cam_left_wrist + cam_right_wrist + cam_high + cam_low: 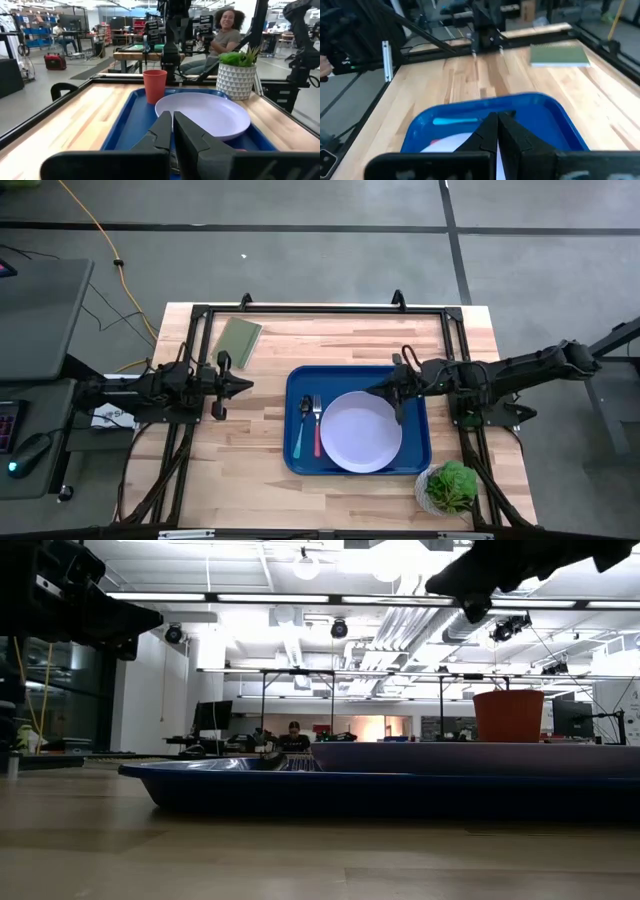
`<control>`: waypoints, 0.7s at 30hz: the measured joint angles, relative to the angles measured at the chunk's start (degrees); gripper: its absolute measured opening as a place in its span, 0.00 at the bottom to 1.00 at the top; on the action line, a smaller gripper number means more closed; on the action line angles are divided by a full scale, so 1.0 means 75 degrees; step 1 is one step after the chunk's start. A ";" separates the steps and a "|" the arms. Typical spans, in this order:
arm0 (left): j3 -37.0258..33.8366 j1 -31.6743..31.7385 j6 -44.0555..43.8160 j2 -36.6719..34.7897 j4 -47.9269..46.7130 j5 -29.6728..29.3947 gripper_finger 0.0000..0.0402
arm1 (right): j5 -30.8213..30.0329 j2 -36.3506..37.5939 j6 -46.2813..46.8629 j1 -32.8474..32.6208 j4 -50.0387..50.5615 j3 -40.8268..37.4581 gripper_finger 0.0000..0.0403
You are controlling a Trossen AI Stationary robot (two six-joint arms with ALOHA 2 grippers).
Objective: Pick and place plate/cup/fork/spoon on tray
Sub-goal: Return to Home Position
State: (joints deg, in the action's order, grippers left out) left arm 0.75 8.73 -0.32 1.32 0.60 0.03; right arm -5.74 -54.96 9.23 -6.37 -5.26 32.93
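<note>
tray [340, 380], blue and rimmed, lies just right of centre in the high view, on the wooden table [250, 480]. the plate [360, 432] fills the tray's lower right part. in the tray's left strip lie the spoon [298, 435], teal handle, and the fork [318, 432], pink-red handle, side by side and parallel, heads toward the top of the frame. the cup [155, 86] stands upright on the tray just beside the plate's rim (from above it is hidden under the right arm).

the right gripper [380, 390] hangs over the tray's upper edge, above the plate's top rim, its fingers pressed together and holding nothing. the left gripper [245, 385] hovers over bare wood left of the tray, well apart from it, fingers also drawn together and empty.

an olive-green rectangle [238, 340] lies flat at upper left of the table, a potted plant [450, 488] stands at the tray's lower right corner. a white label [110, 417] under the left arm bears print too small to read. a person [225, 30] sits beyond the table.
</note>
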 joint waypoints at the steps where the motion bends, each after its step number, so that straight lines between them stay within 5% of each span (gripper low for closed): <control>1: 0.0000 0.0000 -0.0003 0.0000 0.0002 -0.0006 0.00 | -0.0011 0.0171 0.0097 0.0024 0.0253 -0.0001 0.00; 21: -0.0003 -0.0003 -0.0009 0.0000 0.0012 -0.0318 0.00 | 0.1032 0.5268 0.0306 0.1623 -0.0866 -0.3334 0.00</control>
State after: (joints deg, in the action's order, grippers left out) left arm 0.73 8.71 -0.38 1.32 0.69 -2.35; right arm 2.00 -15.45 11.52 5.80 -11.76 7.92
